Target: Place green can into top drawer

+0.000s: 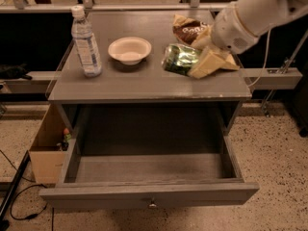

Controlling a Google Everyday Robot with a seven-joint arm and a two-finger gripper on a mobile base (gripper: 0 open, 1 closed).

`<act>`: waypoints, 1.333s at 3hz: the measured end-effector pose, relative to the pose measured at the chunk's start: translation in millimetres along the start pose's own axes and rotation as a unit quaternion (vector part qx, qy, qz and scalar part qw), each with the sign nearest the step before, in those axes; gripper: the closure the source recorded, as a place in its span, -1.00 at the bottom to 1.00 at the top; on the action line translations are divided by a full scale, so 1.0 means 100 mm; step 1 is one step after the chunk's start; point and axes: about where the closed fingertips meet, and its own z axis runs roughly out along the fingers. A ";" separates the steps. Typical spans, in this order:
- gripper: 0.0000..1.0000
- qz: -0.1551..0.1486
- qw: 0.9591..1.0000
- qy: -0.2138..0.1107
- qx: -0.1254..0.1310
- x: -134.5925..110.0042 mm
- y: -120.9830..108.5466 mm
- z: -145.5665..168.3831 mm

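Observation:
The green can (pixel 178 59) is tilted on its side and held a little above the grey tabletop (pixel 144 83), right of centre. My gripper (pixel 192 64) comes in from the upper right on a white arm and is shut on the can; a cream fingertip (pixel 206 64) lies along its right side. The top drawer (pixel 149 196) is pulled wide open below the tabletop. Its inside is empty and its small metal knob (pixel 152 204) shows on the front panel.
A clear water bottle (pixel 85 42) stands at the tabletop's left. A white bowl (pixel 129 49) sits left of the can. A brown chip bag (pixel 190 29) lies behind the gripper. A cardboard box (pixel 48 148) stands on the floor at the left.

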 end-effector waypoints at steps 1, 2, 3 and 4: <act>1.00 0.023 1.000 0.006 0.007 0.26 0.48 -0.39; 1.00 0.045 0.999 0.028 -0.006 0.52 0.94 -0.57; 1.00 0.045 0.999 0.028 -0.006 0.52 0.94 -0.57; 1.00 0.067 0.998 0.011 -0.006 0.53 1.07 -0.44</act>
